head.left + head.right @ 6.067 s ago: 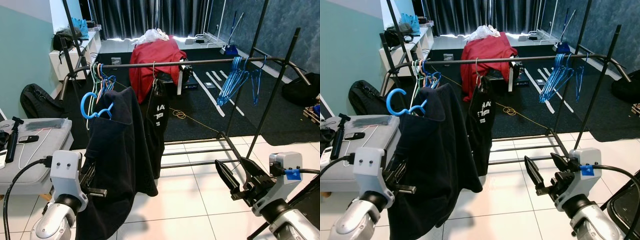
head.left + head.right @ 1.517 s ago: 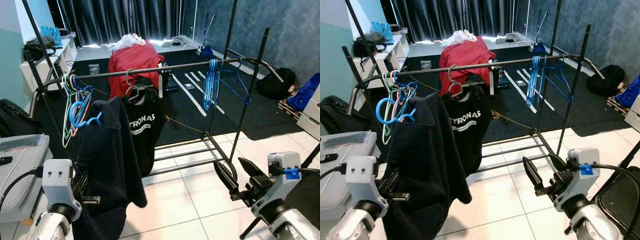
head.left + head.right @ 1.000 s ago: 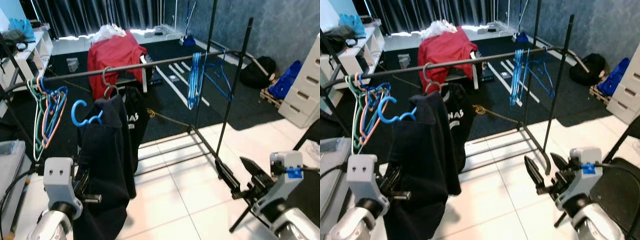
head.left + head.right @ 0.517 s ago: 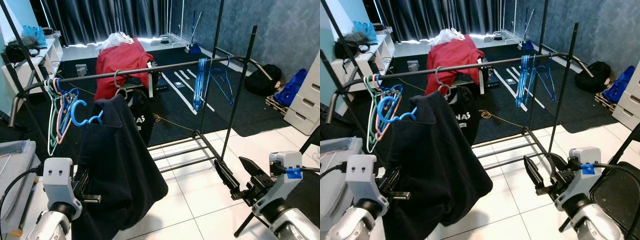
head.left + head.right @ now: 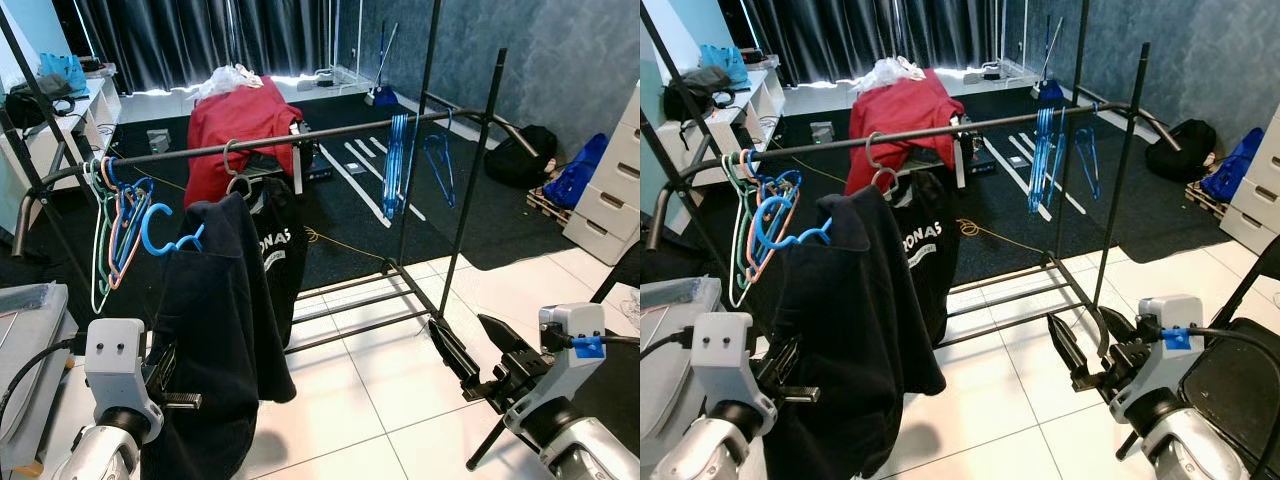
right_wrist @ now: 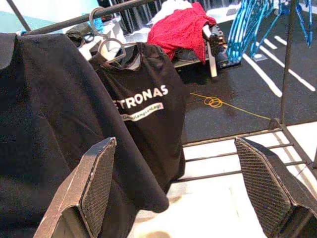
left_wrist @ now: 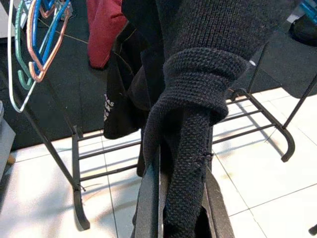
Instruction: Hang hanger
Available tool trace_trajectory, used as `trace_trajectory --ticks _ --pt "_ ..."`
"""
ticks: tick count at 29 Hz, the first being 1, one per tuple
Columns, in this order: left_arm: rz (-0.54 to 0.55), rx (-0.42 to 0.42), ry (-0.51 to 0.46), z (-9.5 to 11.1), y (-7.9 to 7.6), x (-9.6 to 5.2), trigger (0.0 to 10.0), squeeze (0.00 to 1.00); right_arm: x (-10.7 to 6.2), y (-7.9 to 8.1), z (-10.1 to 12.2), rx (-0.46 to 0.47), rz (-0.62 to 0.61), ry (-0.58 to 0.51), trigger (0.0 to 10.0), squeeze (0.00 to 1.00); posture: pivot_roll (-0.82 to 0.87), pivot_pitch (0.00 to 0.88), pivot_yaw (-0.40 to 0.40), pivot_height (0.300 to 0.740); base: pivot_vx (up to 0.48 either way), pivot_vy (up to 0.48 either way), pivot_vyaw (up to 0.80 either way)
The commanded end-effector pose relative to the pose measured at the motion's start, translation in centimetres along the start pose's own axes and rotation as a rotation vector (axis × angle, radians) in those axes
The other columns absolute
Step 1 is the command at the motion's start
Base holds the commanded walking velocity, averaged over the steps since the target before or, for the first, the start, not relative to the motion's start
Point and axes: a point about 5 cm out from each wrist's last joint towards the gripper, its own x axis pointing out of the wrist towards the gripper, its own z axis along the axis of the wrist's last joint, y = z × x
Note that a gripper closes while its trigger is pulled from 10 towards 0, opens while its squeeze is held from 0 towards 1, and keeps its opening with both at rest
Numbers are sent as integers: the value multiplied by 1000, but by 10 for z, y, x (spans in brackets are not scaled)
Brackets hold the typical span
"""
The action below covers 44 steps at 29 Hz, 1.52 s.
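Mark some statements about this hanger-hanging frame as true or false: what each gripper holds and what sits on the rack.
1. The left gripper is shut on the dark knit garment. True.
2. The light blue hanger carrying that garment already hooks over the rail. False: its hook sits below the rail, unhooked.
3. The right gripper grips a hanger. False: its jaws are open and empty.
4. A black printed T-shirt hangs on the rail. True.
5. A bunch of blue hangers hangs toward the rail's right end. True.
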Motion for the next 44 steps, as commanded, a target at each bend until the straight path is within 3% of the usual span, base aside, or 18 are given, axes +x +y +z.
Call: trace_trajectory --ticks 1,36,44 --pt "14 4 -40 6 2 0 10000 0 -1 3 0 4 19 12 10000 0 -95 0 19 740 0 0 0" --pt "44 -13 -45 7 1 0 10000 0 -2 1 1 12 26 14 10000 0 -88 0 8 740 0 0 0" --pt "43 -4 -43 8 -1 10 10000 0 13 6 10 34 10 -21 10000 0 -82 0 10 740 0 0 0"
